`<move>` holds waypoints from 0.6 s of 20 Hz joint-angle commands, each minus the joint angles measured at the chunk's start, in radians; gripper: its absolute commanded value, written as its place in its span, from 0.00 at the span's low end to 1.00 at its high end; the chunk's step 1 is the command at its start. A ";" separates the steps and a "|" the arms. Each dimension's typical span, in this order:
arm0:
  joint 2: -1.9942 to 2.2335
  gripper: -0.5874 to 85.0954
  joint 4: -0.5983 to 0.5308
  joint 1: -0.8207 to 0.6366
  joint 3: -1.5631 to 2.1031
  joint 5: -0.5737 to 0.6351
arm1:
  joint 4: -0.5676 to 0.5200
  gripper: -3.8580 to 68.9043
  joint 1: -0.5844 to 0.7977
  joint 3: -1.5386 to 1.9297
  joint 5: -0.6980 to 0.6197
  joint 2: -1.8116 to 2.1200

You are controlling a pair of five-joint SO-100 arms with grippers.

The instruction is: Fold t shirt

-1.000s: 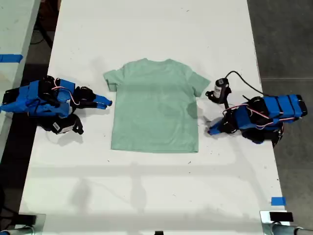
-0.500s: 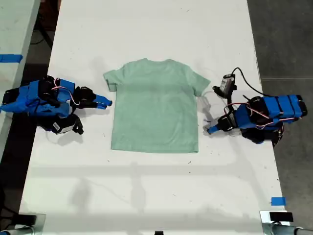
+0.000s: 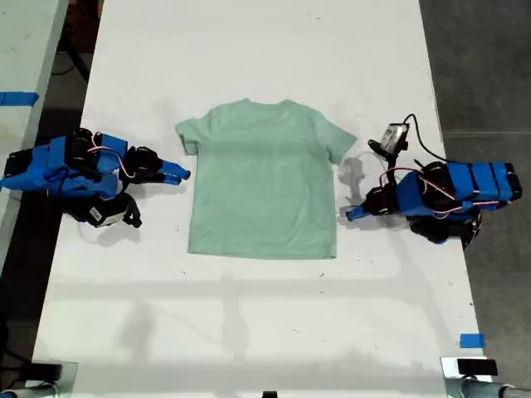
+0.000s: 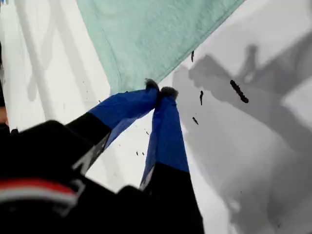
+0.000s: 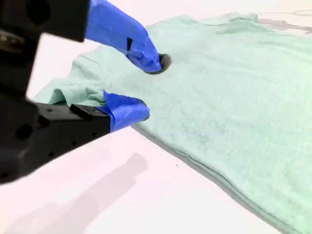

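— Where is the t shirt (image 3: 264, 178) now?

— Flat and spread out on the white table (image 3: 249, 332), neck away from the exterior camera, both sleeves out. No fold shows in it, so I judge the task is at its very start: the approach for the first grasp.

— And the grippers?

— My first gripper (image 4: 160, 91) sits just beside the shirt's edge, on the side toward the exterior view's right, below that sleeve. Its jaws are pressed together, tip against tip, with nothing between them; its wrist view shows a corner of the cloth just past the tips. My second gripper (image 5: 146, 85) sits on the opposite side of the shirt, close to the other sleeve, with its jaws spread apart and no cloth caught in them.

— What does the next move call for?

— I think the first gripper must open before it can take any cloth, then come down onto the shirt's edge. The second needs only to ease onto the sleeve or side seam and close. The fabric is thin and limp, so each pinch should catch both layers at the edge.
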 commanded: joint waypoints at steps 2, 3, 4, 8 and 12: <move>0.006 0.15 -0.015 0.008 0.009 0.000 | 0.021 0.17 0.133 -0.463 -0.060 -0.541; 0.006 0.15 -0.015 0.008 0.009 0.000 | 0.064 0.19 0.209 -0.614 -0.080 -0.724; 0.006 0.15 -0.015 0.008 0.009 0.000 | 0.086 0.19 0.295 -0.719 -0.109 -0.847; 0.006 0.15 -0.015 0.008 0.009 0.000 | 0.058 0.29 0.715 -0.828 -0.299 -1.028; 0.006 0.15 -0.015 0.008 0.009 0.000 | -0.124 0.34 0.893 -0.884 -0.387 -1.385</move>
